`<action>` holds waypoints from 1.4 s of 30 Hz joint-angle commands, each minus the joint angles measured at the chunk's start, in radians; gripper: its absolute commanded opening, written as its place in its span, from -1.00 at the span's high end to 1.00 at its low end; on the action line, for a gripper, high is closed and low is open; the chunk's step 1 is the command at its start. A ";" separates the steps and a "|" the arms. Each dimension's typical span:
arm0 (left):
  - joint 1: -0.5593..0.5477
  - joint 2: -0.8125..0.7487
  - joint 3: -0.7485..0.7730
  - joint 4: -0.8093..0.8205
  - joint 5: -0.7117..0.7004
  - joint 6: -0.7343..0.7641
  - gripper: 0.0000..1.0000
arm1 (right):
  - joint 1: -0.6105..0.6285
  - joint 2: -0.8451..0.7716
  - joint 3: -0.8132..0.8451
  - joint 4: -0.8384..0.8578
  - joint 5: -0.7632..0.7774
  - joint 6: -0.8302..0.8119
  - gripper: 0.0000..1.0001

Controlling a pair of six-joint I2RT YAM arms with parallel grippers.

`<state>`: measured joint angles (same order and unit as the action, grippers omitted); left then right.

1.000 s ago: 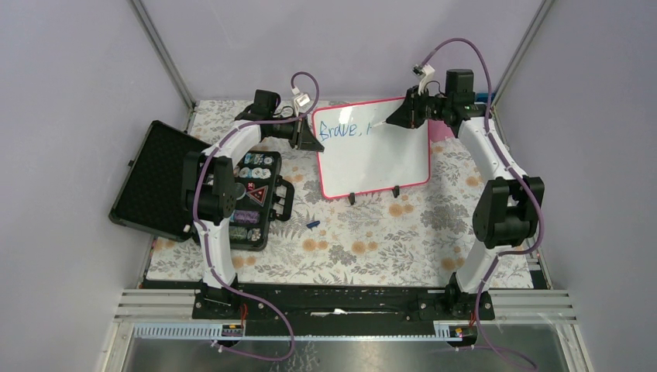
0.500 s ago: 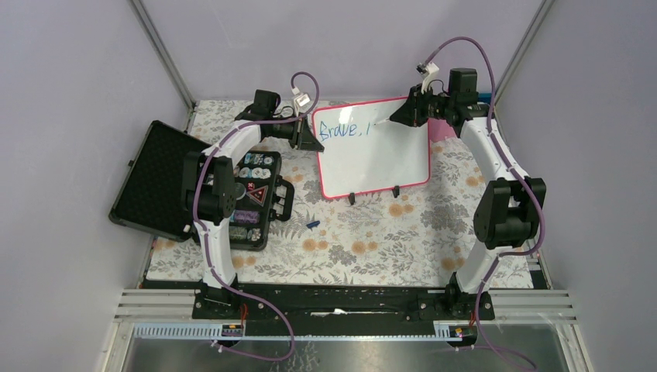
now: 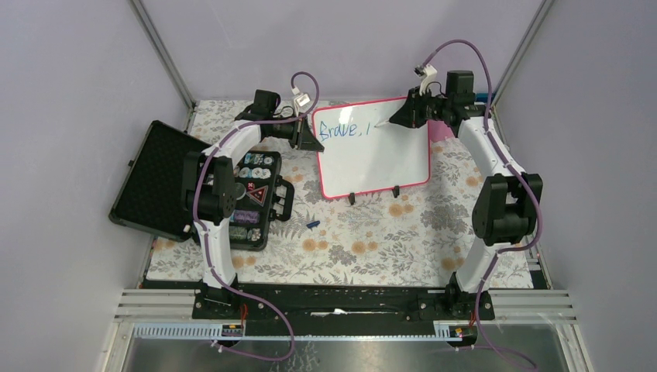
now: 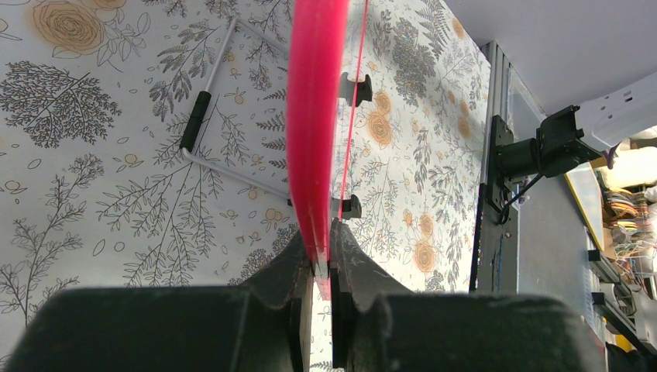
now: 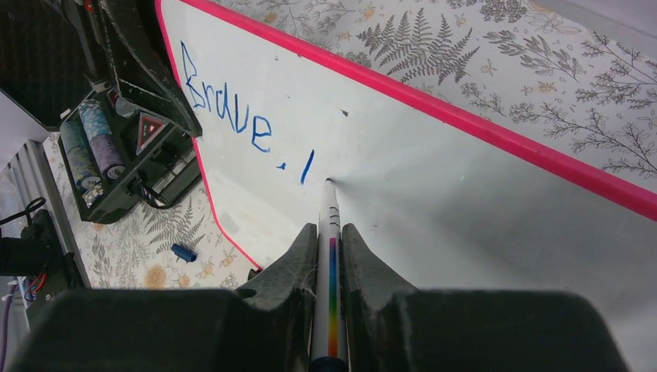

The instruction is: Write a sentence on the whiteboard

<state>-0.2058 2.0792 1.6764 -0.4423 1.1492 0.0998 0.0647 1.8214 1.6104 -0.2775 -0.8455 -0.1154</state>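
Observation:
The whiteboard (image 3: pixel 376 159) stands tilted on its two black feet at the back of the table. Blue lettering (image 3: pixel 342 131) on it reads "Brave," plus one upright stroke; it also shows in the right wrist view (image 5: pixel 232 116). My left gripper (image 3: pixel 312 140) is shut on the board's left red-pink frame (image 4: pixel 314 147). My right gripper (image 3: pixel 399 118) is shut on a white marker (image 5: pixel 328 256) with a rainbow stripe. The marker's tip (image 5: pixel 328 183) is at the board just right of the last stroke.
An open black case (image 3: pixel 159 178) with coloured items in its tray (image 3: pixel 254 190) lies at the left. A blue marker cap (image 3: pixel 313 224) lies on the floral cloth in front of the board. A solid pink object (image 3: pixel 442 132) shows behind the board's right edge.
The right gripper has moved slightly right along the board. Still only one stroke follows "Brave,". The left arm has not moved.

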 commanded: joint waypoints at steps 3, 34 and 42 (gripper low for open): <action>-0.010 -0.009 0.008 0.030 -0.021 0.038 1.00 | 0.018 0.015 0.029 0.050 0.019 -0.002 1.00; -0.009 -0.011 0.014 0.031 -0.026 0.037 1.00 | 0.020 0.006 0.039 -0.023 0.065 -0.077 1.00; -0.009 -0.010 0.013 0.030 -0.026 0.038 1.00 | 0.004 -0.017 0.026 -0.044 0.057 -0.097 1.00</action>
<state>-0.2058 2.0792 1.6764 -0.4397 1.1481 0.0925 0.0849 1.8442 1.6238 -0.3168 -0.8295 -0.1612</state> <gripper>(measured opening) 0.094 0.180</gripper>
